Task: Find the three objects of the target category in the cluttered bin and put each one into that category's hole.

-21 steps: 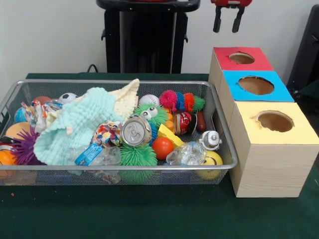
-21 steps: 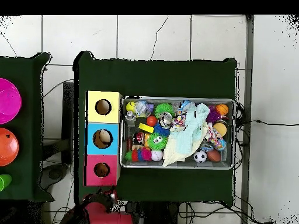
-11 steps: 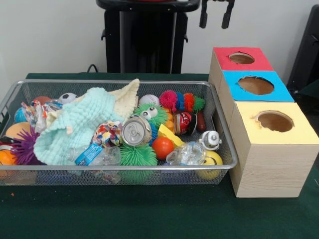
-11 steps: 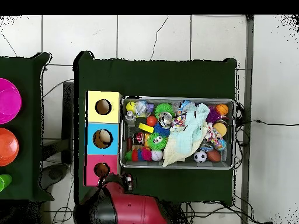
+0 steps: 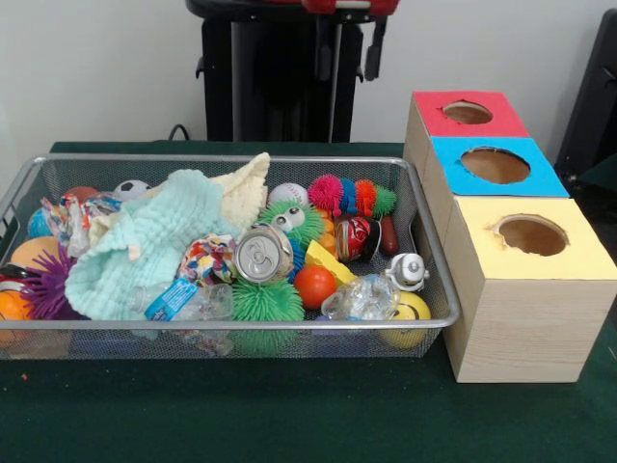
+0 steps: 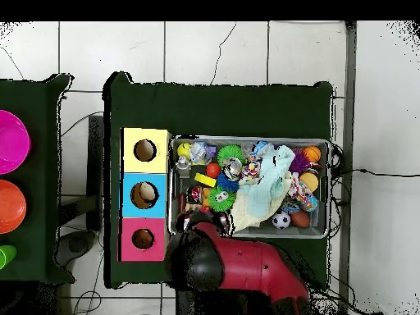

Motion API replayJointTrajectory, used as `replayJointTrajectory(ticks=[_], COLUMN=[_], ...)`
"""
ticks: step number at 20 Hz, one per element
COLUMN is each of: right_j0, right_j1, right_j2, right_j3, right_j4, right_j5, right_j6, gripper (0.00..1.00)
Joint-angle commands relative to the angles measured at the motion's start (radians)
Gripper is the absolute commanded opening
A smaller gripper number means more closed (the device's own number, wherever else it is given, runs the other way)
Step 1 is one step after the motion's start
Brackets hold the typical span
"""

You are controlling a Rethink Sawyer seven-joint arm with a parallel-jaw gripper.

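Note:
The wire mesh bin (image 5: 439,289) holds mixed clutter: a silver soda can (image 5: 262,253), a crushed clear bottle (image 5: 362,297), an orange ball (image 5: 314,285), a green spiky ball (image 5: 265,302), a baseball (image 5: 287,194), a striped fuzzy caterpillar (image 5: 352,196) and a mint cloth (image 5: 154,236). Beside it stand a red box (image 5: 468,114), a blue box (image 5: 495,166) and a yellow box (image 5: 532,236), each with a round hole. My gripper (image 5: 348,60) hangs open and empty, high over the bin's back right part. In the overhead view the arm (image 6: 246,267) covers the bin's corner by the red box (image 6: 143,239).
A soccer ball (image 5: 131,189), a purple spiky toy (image 5: 46,286), orange balls (image 5: 12,305) and a yellow smiley ball (image 5: 413,311) also lie in the bin. Green cloth covers the table (image 5: 308,405). Pink and orange discs (image 6: 10,141) sit on a separate table.
The gripper has travelled from behind the red box to above the bin's back right part, staying high and open. In the overhead view the arm has swung over the bin's corner.

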Motion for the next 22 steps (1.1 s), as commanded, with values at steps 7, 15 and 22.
replayJointTrajectory(ticks=[7, 15, 22], right_j0=[-0.291, -0.464, -0.578], right_j1=[0.098, 0.204, 0.305], right_j2=[0.334, 0.451, 0.530], right_j3=[-0.141, -0.235, -0.327], right_j4=[-0.191, -0.301, -0.387], right_j5=[0.140, 0.199, 0.255], right_j6=[-0.335, -0.392, -0.447], gripper=[1.00, 1.00, 1.00])
